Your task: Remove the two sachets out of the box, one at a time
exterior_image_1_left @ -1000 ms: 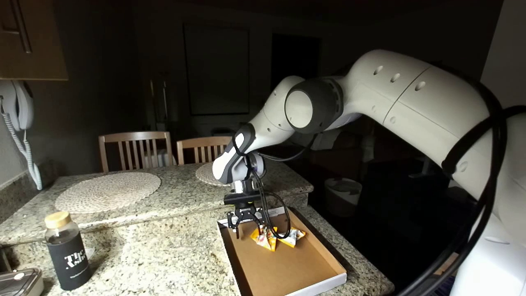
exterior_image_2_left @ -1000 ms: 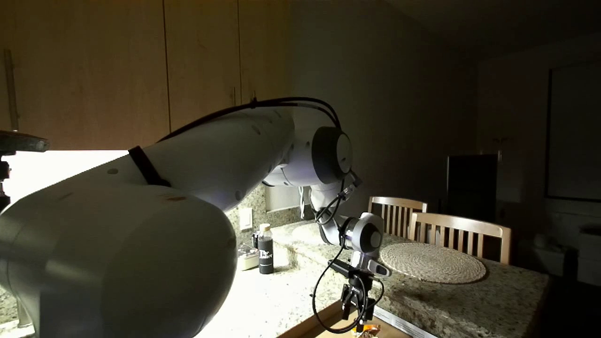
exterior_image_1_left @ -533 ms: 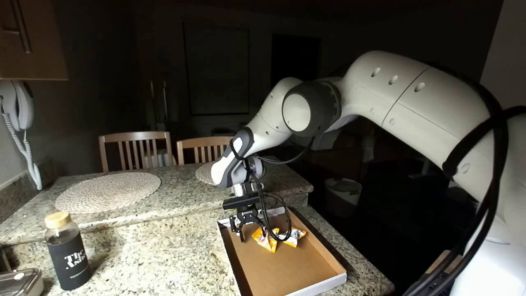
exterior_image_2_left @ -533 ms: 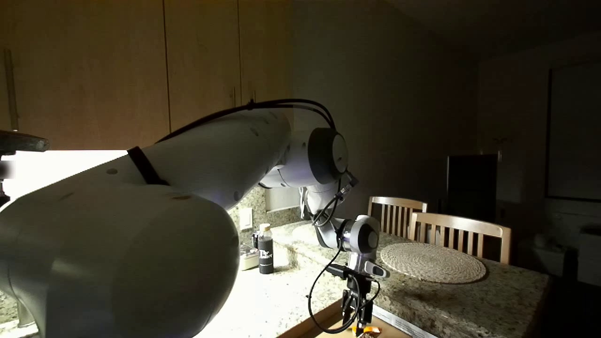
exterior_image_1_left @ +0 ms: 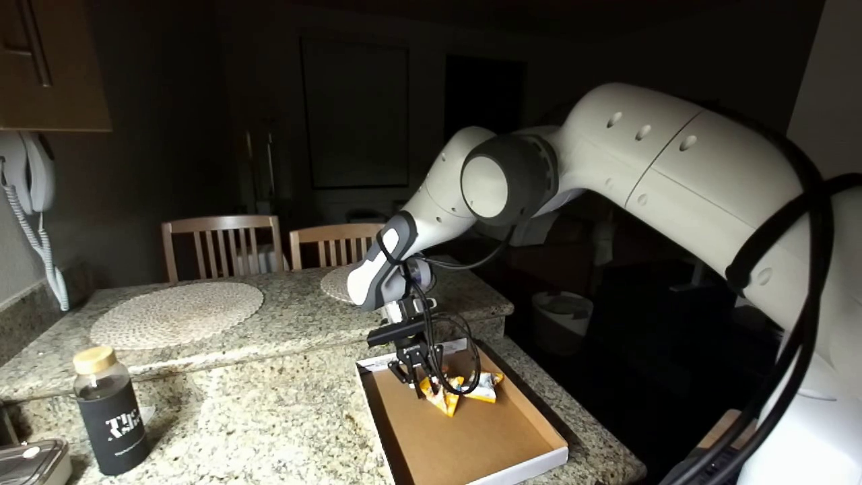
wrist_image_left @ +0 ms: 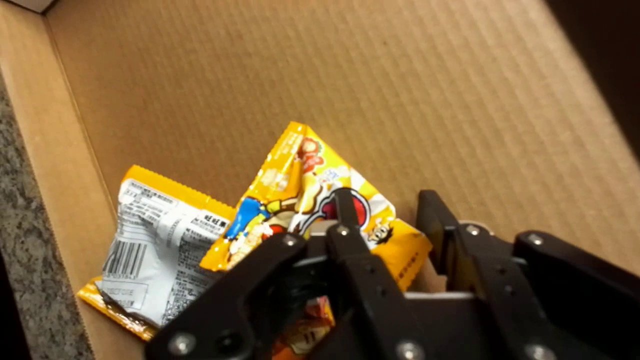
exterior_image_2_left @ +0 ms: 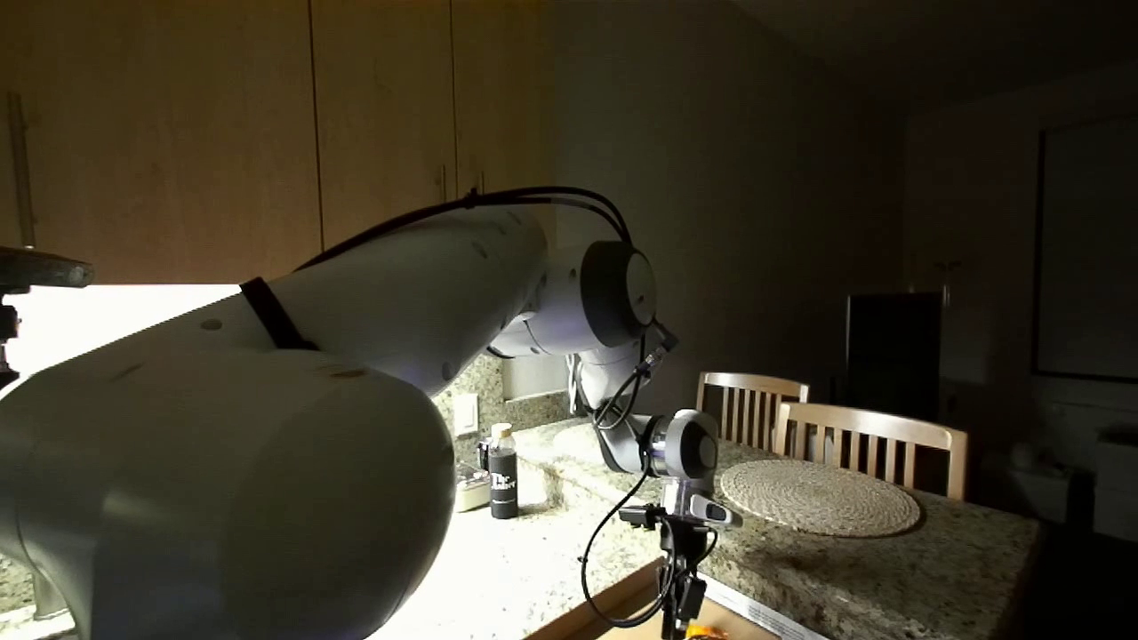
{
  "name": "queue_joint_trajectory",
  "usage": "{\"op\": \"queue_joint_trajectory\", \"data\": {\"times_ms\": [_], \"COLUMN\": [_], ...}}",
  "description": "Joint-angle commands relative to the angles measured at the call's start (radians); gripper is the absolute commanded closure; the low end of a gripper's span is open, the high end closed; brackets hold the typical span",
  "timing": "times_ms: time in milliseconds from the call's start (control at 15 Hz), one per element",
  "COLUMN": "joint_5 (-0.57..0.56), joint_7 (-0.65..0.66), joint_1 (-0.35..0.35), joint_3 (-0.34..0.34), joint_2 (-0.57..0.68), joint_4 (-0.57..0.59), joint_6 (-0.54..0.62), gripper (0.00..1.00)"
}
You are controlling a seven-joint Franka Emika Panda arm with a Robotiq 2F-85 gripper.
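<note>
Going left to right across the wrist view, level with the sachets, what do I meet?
Speckled counter, box wall, barcode-side-up sachet, yellow cartoon-printed sachet. Gripper left out: it overlaps the cartoon one.

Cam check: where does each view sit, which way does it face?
Exterior view: beside the arm, looking down across the box toward the chairs; the arm enters from image right.
Exterior view: close behind a thick link, looking along the arm toward the chairs; that link fills the lower left.
Wrist view: above the box, looking down at the sachets; only the fingers and linkage show.
Shared: box, at least partly, in all three; bottle and chairs in both exterior views.
</note>
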Motion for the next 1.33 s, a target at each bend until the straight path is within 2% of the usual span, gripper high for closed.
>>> {"op": "queue_joint_trajectory", "data": {"times_ms": [0, 200, 600, 1133, 1200, 1267], "joint_5": [-0.030, -0.032, -0.028, -0.043, -0.048, -0.052], "joint_7": [0.042, 0.031, 0.019, 0.012, 0.013, -0.006], "joint_1": [0.002, -0.003, -0.008, 0.010, 0.009, -0.003], "joint_3": [-0.002, 0.002, 0.004, -0.010, -0.009, 0.001], "joint_2": [0.003, 0.000, -0.024, -0.244, -0.263, -0.255], "joint_4": [0.013, 0.014, -0.010, -0.233, -0.246, -0.219], "joint_6": [-0.046, -0.059, -0.040, 0.207, 0.206, 0.122], "gripper": [0.92, 0.99, 0.94, 0.92, 0.92, 0.94]}}
